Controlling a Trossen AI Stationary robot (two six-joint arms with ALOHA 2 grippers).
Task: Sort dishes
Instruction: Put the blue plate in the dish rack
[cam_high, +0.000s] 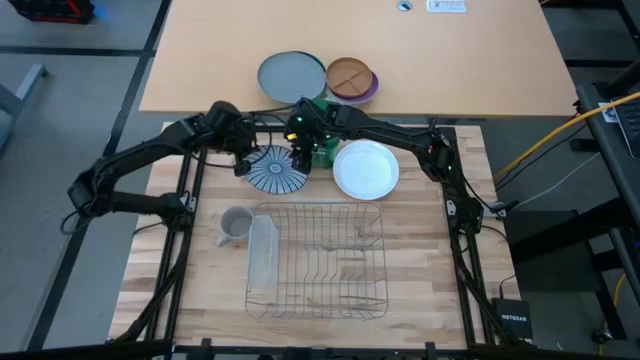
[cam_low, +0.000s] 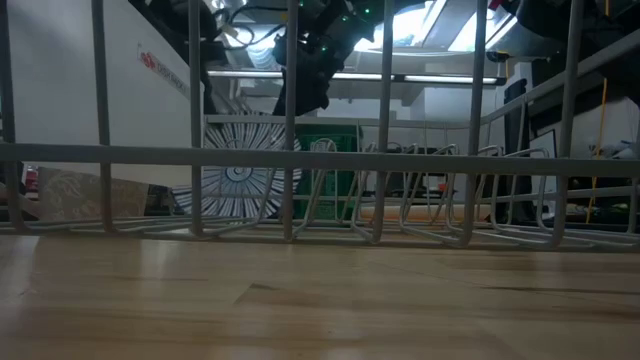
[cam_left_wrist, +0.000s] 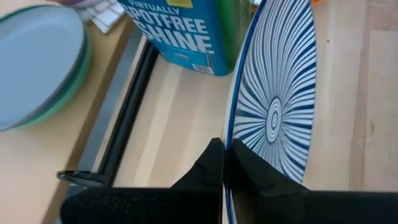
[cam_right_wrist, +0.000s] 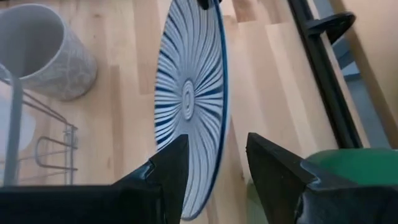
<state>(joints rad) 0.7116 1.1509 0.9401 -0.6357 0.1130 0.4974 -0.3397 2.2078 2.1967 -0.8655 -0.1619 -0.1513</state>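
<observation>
I am watching the left gripper (cam_left_wrist: 225, 163) clenching the rim of the blue-and-white striped plate (cam_high: 277, 169), its two fingers pinched tight on the edge so the plate is standing tilted on its side, between the two arms at the far side of the wooden table (cam_high: 420, 290), just beyond the wire dish rack (cam_high: 318, 258). From the left wrist view I am seeing the plate's striped face (cam_left_wrist: 273, 118) rising away from the fingers, with a blue-labelled box (cam_left_wrist: 177, 31) and a grey plate (cam_left_wrist: 37, 62) behind it. The right gripper (cam_right_wrist: 216, 163) is sitting at the opposite edge of the same plate, fingers spread apart with the rim (cam_right_wrist: 189, 99) running between them; I cannot tell whether either finger is touching it. In the low view the striped plate (cam_low: 240, 175) is showing upright behind the rack's wires (cam_low: 300, 160), with a green box (cam_low: 330, 150) next to it. The plain white plate (cam_high: 366, 168) is lying flat on the wooden table just beside the right arm, near the rack's far right corner. A speckled grey mug (cam_high: 235, 225) is resting to the rack's left. On the tan table (cam_high: 200, 60) beyond, the grey plate (cam_high: 292, 76) and a brown divided plate (cam_high: 349, 78) are lying side by side.
</observation>
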